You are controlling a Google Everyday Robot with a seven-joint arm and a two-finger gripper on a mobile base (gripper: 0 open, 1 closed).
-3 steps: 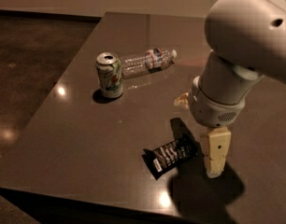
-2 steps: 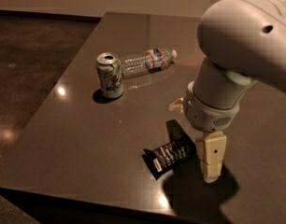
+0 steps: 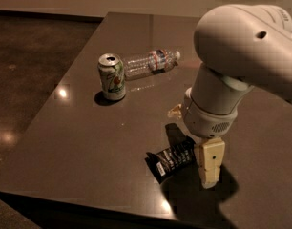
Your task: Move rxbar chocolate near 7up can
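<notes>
The hand [image 3: 209, 170] hangs low at lower right, at the right end of the rxbar chocolate [image 3: 172, 158], which lies flat on the desk [image 3: 88, 147]. The hand is open. The 7up can [image 3: 112, 77] stands upright at upper left, well apart from the bar, with a clear bottle [image 3: 151, 62] lying beside it.

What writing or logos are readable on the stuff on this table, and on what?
None can be read as words.
7up can: green and red label, blurred.
Water bottle: label band, blurred.
rxbar chocolate: white lettering, too small.
Gripper, at the bar's right end: no marking seen.
</notes>
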